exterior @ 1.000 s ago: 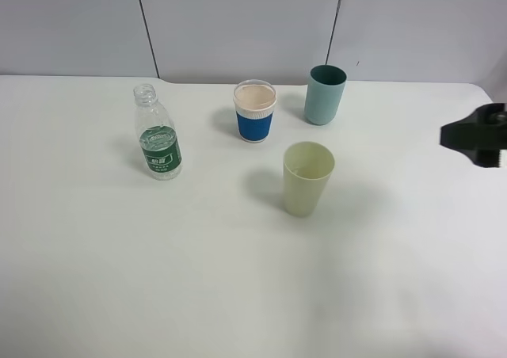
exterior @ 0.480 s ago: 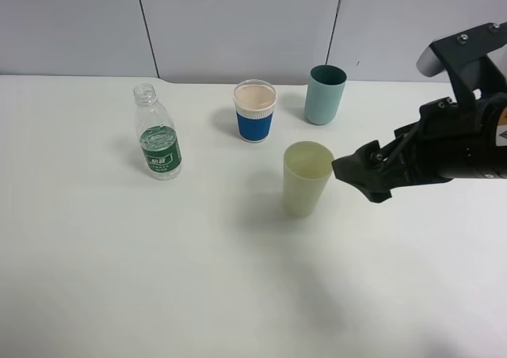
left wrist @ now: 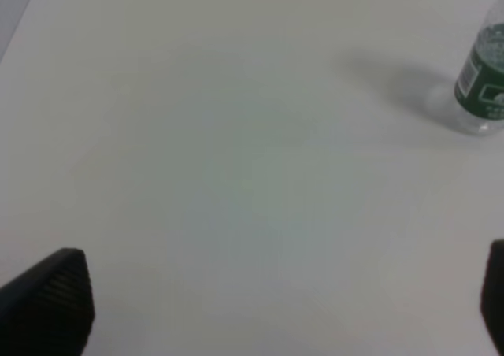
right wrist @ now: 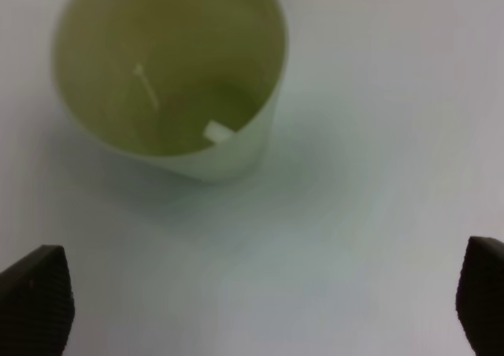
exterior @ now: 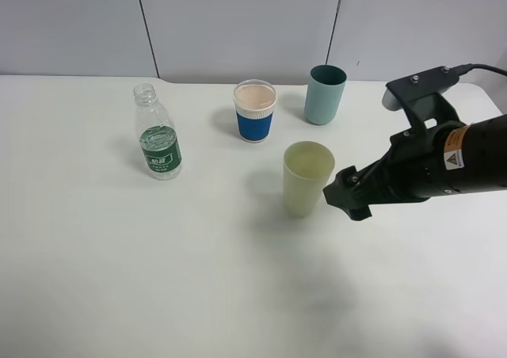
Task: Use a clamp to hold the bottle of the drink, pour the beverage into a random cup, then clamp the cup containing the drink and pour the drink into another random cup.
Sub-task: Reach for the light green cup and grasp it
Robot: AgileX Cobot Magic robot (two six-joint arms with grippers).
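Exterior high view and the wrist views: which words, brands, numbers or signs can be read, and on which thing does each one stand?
Bottle, green label: white characters, too blurred to read.
Right arm, orange sticker: a warning triangle; any words are too small to read.
Blue-sleeved cup, teal cup, pale green cup: no text seen.

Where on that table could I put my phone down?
The near half of the table, in front of the bottle and the yellow-green cup, is bare; so is the strip left of the bottle. Back right is crowded: blue-sleeved cup, teal cup, and the right hand beside the yellow-green cup.
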